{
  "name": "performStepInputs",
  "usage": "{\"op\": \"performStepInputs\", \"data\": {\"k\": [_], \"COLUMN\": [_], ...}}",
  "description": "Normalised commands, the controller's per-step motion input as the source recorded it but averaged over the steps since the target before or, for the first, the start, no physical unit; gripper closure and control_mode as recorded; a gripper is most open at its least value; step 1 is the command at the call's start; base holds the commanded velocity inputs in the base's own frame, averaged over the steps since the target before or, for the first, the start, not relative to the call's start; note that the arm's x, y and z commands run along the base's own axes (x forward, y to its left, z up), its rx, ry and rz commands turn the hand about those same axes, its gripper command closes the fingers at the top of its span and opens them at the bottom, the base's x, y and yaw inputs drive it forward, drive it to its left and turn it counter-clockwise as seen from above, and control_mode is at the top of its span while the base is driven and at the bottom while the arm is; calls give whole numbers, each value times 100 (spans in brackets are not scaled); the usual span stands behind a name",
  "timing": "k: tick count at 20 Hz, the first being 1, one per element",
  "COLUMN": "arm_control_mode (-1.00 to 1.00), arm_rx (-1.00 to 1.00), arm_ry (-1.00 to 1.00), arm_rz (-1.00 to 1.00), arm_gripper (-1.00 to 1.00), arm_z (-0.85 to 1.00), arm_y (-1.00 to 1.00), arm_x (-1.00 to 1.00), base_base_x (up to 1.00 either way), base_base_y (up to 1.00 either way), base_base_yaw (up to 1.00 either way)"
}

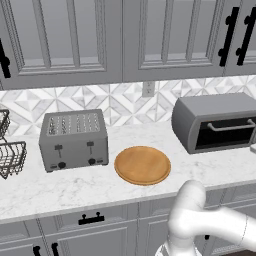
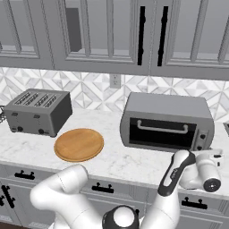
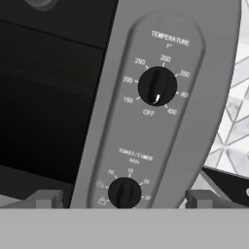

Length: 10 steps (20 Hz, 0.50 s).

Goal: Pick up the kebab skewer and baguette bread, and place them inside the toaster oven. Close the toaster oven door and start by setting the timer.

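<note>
Directly ahead of the released end effector [image 3: 124, 199]: timer knob [image 3: 124, 192] on toaster oven [image 2: 166, 121]. Last step; next, grip and turn it.

Grey toaster oven [image 2: 166, 120], dark glass toaster oven door [image 2: 162, 132], tan round board [image 1: 142, 165]

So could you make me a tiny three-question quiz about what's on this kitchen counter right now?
1. True or false: the toaster oven door is shut.
2. What lies between the slot toaster and the toaster oven? A) a pan B) a round wooden board C) a kettle
3. The upper knob on the oven's panel is labelled ____.

Key: 1 true. 2 B, the round wooden board. 3 temperature; the timer knob sits below it.
</note>
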Motion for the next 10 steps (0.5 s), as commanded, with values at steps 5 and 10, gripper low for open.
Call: {"op": "performStepInputs", "data": {"k": [5,10], "arm_control_mode": [-100,-100], "arm_rx": [0,0], "arm_ry": [0,0], "arm_rz": [0,0], "arm_gripper": [-100,-100], "arm_z": [-10,0], "arm_y": [0,0], "arm_x": [11,11], "base_base_x": [0,0], "base_base_y": [0,0], "base_base_yaw": [0,0]}}
